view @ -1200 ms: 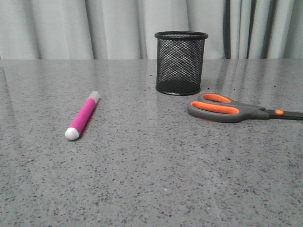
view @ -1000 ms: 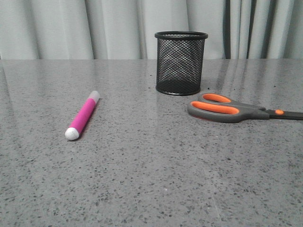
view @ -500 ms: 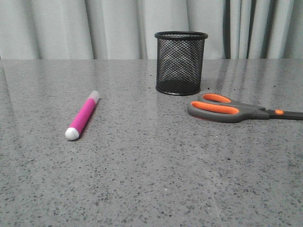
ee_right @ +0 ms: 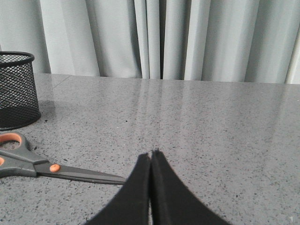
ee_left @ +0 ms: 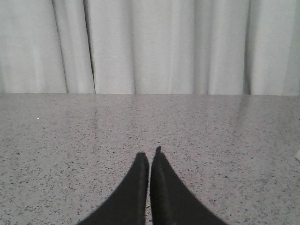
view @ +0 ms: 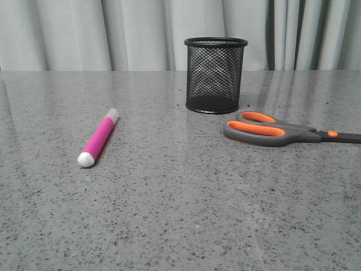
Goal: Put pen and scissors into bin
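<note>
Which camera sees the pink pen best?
The front view: the whole pen lies flat on the table, white end nearest the camera. The left wrist view shows no clear pen, only a tiny pale sliver at its edge. The right wrist view shows none.

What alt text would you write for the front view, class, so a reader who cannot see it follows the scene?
A black mesh bin stands upright on a grey speckled table. A pink pen lies to its left, and orange-lined scissors lie closed to its right. No gripper shows.
</note>
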You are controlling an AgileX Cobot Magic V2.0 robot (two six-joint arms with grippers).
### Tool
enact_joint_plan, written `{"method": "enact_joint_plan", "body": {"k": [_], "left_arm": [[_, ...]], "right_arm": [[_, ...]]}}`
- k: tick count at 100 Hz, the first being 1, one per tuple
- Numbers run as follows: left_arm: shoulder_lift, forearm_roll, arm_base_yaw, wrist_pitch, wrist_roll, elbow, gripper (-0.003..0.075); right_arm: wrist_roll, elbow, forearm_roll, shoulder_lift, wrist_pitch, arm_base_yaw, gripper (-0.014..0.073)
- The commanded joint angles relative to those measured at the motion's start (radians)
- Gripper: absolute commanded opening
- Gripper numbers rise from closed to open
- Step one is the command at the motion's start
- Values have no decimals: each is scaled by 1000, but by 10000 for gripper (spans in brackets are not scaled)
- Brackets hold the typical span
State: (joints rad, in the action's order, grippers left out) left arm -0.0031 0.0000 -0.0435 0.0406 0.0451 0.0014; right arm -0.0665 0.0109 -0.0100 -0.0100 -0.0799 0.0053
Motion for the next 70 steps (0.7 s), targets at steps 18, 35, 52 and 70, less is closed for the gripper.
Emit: {"method": "enact_joint_plan", "body": {"k": [18, 35, 52, 70], "left_arm": [[-32, -175, 1, -80, -6, 44, -19], [-32, -404, 1, -84, -6, 44, -19], [-32, -701, 1, -82, -6, 44, -19], [-32, -840, 1, -48, -6, 28, -19]], "right_arm": [[-1, 14, -101, -20, 110, -5, -76], [-1, 14, -251, -20, 135, -5, -76], [-1, 14, -488, -20, 139, -5, -76], [-1, -3, -516, -20, 107, -5, -65]]}}
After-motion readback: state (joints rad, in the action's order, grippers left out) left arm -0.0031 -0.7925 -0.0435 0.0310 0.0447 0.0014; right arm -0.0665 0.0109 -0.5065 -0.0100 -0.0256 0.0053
